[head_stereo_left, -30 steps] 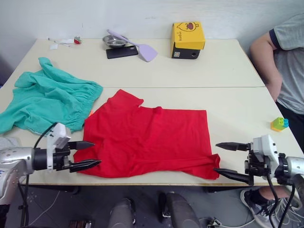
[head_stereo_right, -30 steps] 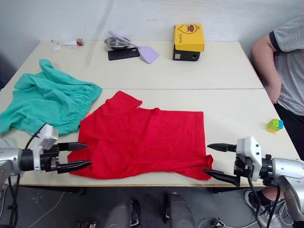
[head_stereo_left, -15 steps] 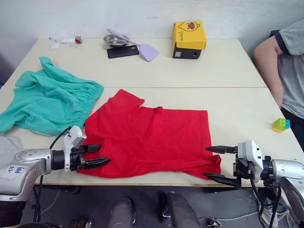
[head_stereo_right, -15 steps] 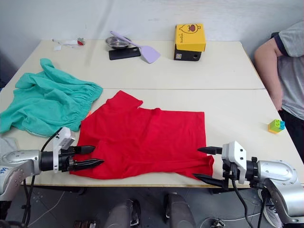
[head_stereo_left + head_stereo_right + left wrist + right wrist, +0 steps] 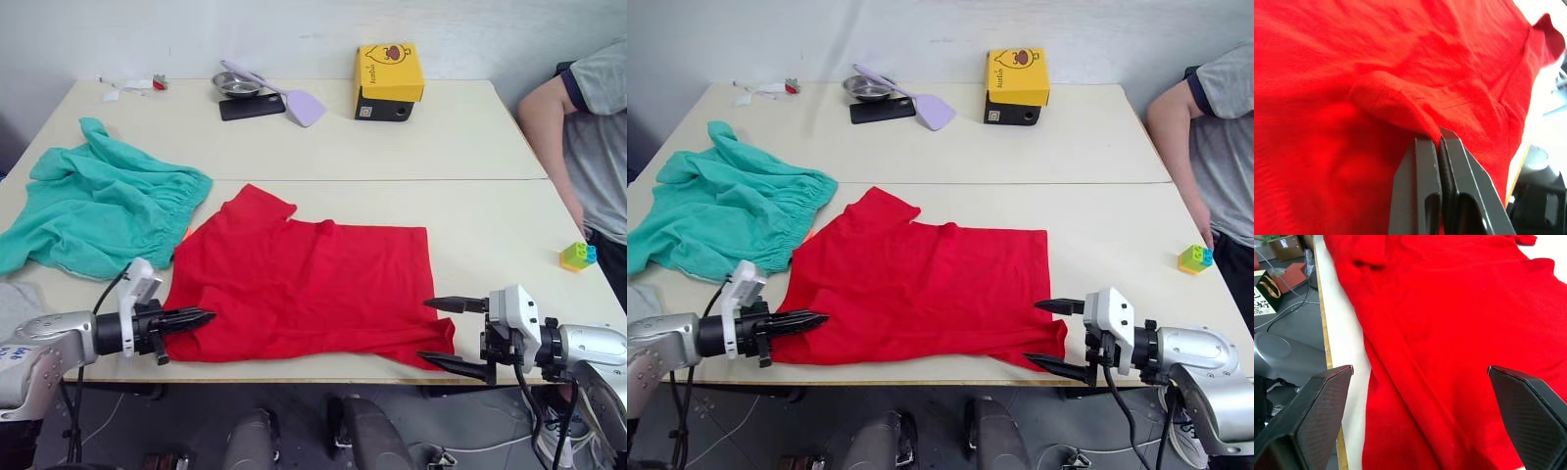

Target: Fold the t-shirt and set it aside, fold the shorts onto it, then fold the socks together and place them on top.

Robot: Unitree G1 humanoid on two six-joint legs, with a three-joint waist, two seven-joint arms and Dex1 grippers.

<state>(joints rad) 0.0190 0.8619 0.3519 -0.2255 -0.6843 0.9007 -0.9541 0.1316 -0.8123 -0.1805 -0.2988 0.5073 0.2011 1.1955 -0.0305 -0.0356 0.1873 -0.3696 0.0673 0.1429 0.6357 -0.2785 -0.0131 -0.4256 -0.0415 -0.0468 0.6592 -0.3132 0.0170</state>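
The red t-shirt [image 5: 304, 284] lies spread flat on the near half of the table [image 5: 490, 225]. My left gripper [image 5: 201, 317] is at its near left corner, shut on a raised fold of the red cloth [image 5: 1400, 100]. My right gripper [image 5: 425, 330] stands open at the near right corner, both fingers above the cloth [image 5: 1449, 333]. The teal-green shorts [image 5: 98, 211] lie crumpled at the left, apart from the shirt. A light grey patch of the socks [image 5: 14, 300] shows at the table's left edge.
At the back stand a yellow box on a black one [image 5: 389, 73], a metal bowl [image 5: 235, 85], a black phone [image 5: 252, 107] and a lilac spatula [image 5: 302, 104]. Small toy bricks [image 5: 577, 256] sit near the right edge. A person [image 5: 588, 127] stands at the right.
My left gripper has moved in to the shirt's near left corner and shut on the cloth. My right gripper has slid left to the near right corner, still open.
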